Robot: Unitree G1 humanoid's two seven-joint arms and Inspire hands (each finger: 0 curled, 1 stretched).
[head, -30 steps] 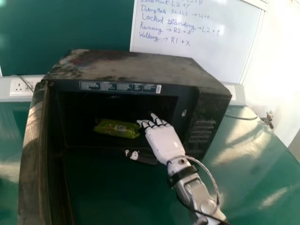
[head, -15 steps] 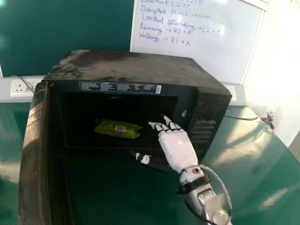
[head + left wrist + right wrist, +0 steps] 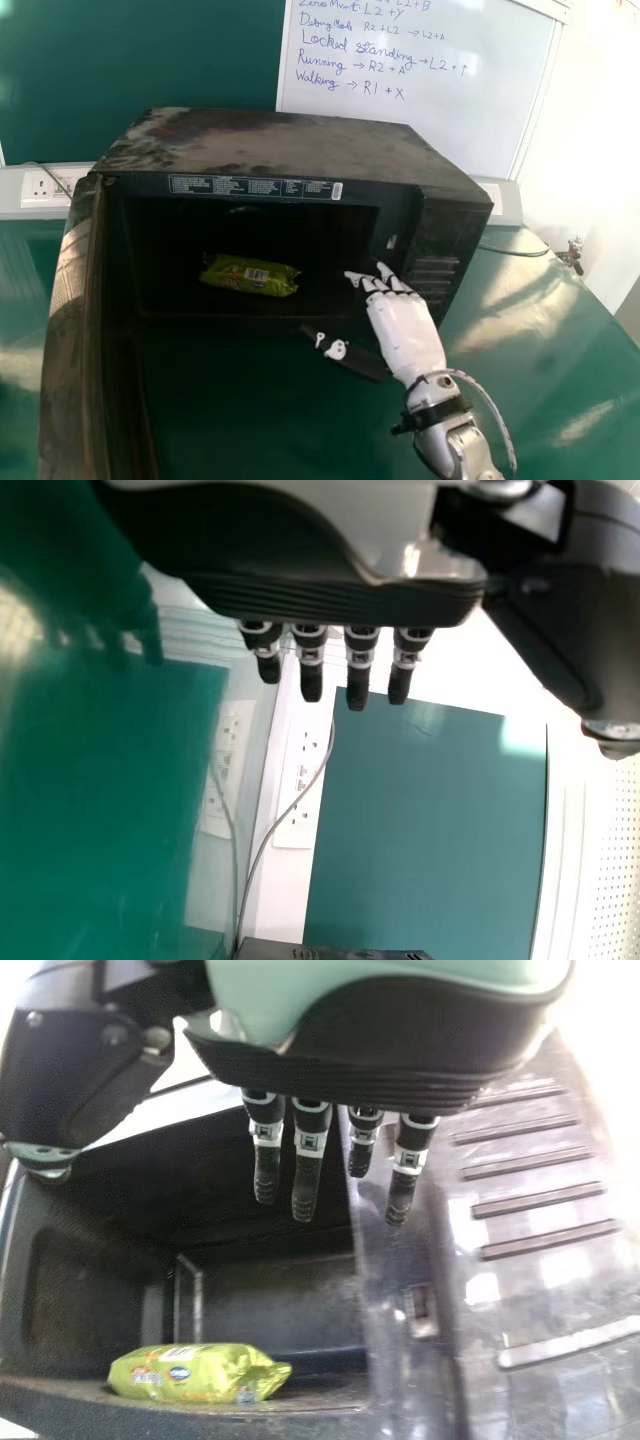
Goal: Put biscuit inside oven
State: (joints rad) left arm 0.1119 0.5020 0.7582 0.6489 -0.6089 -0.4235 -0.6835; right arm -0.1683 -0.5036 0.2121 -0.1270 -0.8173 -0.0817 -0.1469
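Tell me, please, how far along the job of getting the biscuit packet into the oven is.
Done, it seems: the green biscuit packet lies on the floor inside the oven.
In hand: nothing is held; the right hand is by the right side of the opening, fingers straight and apart from the packet.
Left: probably just drawing that hand clear; the door stands open, if closing it is wanted.

Lab-type room, probably robotics; exact kind can't be confirmed. Whiteboard [image 3: 455, 115] carries handwritten movement-mode notes with arrows. Glossy green tabletop [image 3: 550, 370], green panel [image 3: 180, 60] behind. Power sockets [image 3: 45, 187] in pale strip along back, loose cable [image 3: 262, 845] running past.
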